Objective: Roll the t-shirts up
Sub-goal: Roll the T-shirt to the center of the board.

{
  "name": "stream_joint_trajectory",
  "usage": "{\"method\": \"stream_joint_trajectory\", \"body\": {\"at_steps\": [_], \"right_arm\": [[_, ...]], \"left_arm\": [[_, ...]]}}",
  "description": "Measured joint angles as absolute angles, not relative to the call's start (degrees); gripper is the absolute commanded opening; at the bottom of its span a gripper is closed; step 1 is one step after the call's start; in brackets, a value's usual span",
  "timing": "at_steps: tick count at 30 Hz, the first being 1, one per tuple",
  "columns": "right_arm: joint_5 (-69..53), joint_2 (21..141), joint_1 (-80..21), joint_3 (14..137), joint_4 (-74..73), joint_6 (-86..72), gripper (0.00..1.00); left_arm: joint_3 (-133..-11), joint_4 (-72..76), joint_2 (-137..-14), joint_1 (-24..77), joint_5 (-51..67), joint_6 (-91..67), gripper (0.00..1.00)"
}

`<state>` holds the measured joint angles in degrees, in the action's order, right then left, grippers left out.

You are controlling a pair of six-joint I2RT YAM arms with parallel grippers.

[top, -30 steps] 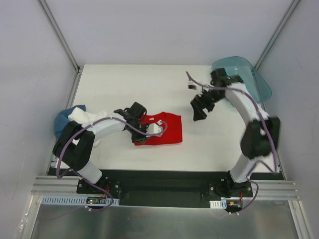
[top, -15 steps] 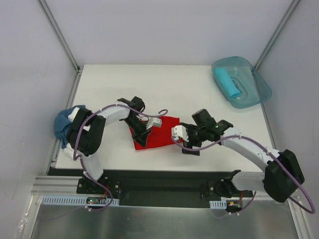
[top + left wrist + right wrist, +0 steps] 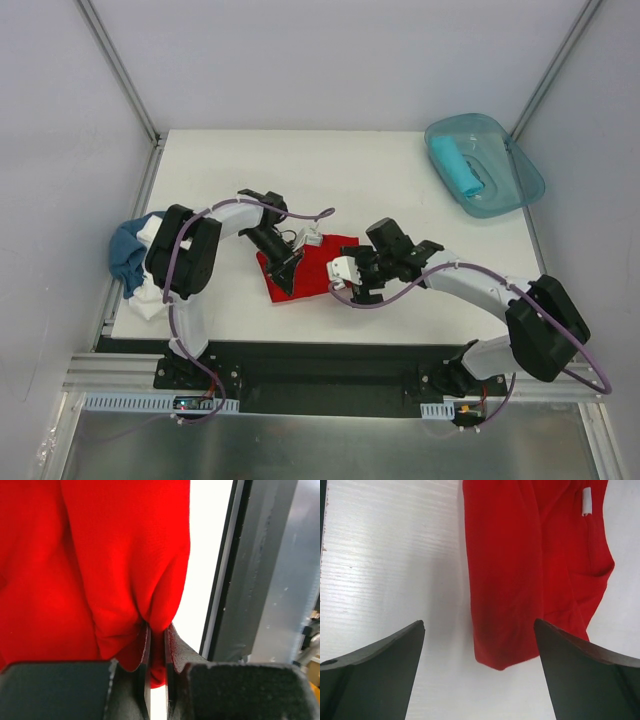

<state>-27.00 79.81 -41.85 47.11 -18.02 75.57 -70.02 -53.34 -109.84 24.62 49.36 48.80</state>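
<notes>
My left gripper [image 3: 157, 630] has its jaws pressed together on a pinch of the red shirt [image 3: 75, 555]. In the left wrist view the cloth bunches into folds where it enters the fingers and hangs away from them. The tabletop's [image 3: 350, 170] near edge and the metal rail lie just beside it.

My right gripper [image 3: 479, 624] has its jaws spread wide and holds nothing. It hovers above the red shirt's right end. In the right wrist view one finger is over bare tabletop and the other over the cloth. A small white label [image 3: 586, 501] shows on the shirt further out.

From the top view, the red shirt lies folded fairly flat toward the near edge of the tabletop, a little left of the middle, between the two grippers. Both arms bend inward to it from their bases.

A blue shirt [image 3: 124, 252] and a white shirt [image 3: 150, 298] are heaped together at the left edge, partly hidden by my left arm. A turquoise shirt [image 3: 455, 165] lies rolled in a teal tub [image 3: 520, 175] at the far right corner, well apart from both grippers.
</notes>
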Motion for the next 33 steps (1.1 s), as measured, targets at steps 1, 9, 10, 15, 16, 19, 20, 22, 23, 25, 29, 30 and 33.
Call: {"method": "stream_joint_trajectory", "body": {"at_steps": [1, 9, 10, 15, 16, 19, 20, 22, 23, 25, 29, 30, 33], "right_arm": [[-27.3, 80.3, -42.1, 47.0, -17.3, 76.0, 0.90], [-26.7, 85.1, -43.6, 44.7, -11.3, 77.8, 0.78], [-26.1, 85.8, -43.8, 44.3, -9.9, 77.8, 0.77], [-23.6, 88.2, -44.2, 44.1, -4.4, 77.5, 0.55], [-23.3, 88.4, -44.3, 44.1, -3.7, 77.6, 0.49], [-21.3, 90.3, -44.9, 44.1, -0.2, 78.7, 0.23], [-21.3, 90.3, -44.9, 44.1, -0.2, 78.7, 0.19], [-21.3, 90.3, -44.9, 45.3, -2.7, 80.0, 0.15], [-21.5, 90.3, -44.7, 46.5, -5.1, 80.8, 0.15], [-23.1, 90.2, -43.9, 50.2, -12.7, 83.0, 0.14], [-25.8, 90.2, -42.6, 57.1, -27.8, 87.3, 0.14], [-26.5, 90.4, -42.4, 59.0, -31.8, 88.2, 0.14], [-28.9, 92.9, -41.8, 65.1, -42.2, 89.9, 0.13]], "left_arm": [[-70.6, -53.9, -110.4, 24.6, 49.6, 48.8, 0.00], [-73.1, -57.8, -113.3, 23.1, 52.4, 50.1, 0.00], [-73.2, -58.1, -113.4, 22.8, 52.6, 50.5, 0.00], [-73.6, -59.7, -114.0, 22.4, 53.5, 52.1, 0.00], [-73.7, -60.0, -114.2, 22.4, 53.6, 52.4, 0.00], [-73.8, -61.0, -114.4, 21.8, 53.7, 53.8, 0.00], [-73.8, -61.1, -114.4, 21.8, 53.7, 53.8, 0.00], [-73.8, -61.3, -114.3, 21.3, 53.7, 54.2, 0.00], [-73.8, -61.3, -114.3, 21.1, 53.5, 54.3, 0.00], [-73.4, -60.9, -113.5, 20.8, 53.4, 54.2, 0.00], [-72.5, -60.1, -110.7, 20.6, 53.3, 52.9, 0.00], [-72.3, -59.9, -110.1, 20.6, 53.3, 52.5, 0.00], [-71.5, -59.8, -109.4, 20.7, 53.7, 51.2, 0.00]]}}
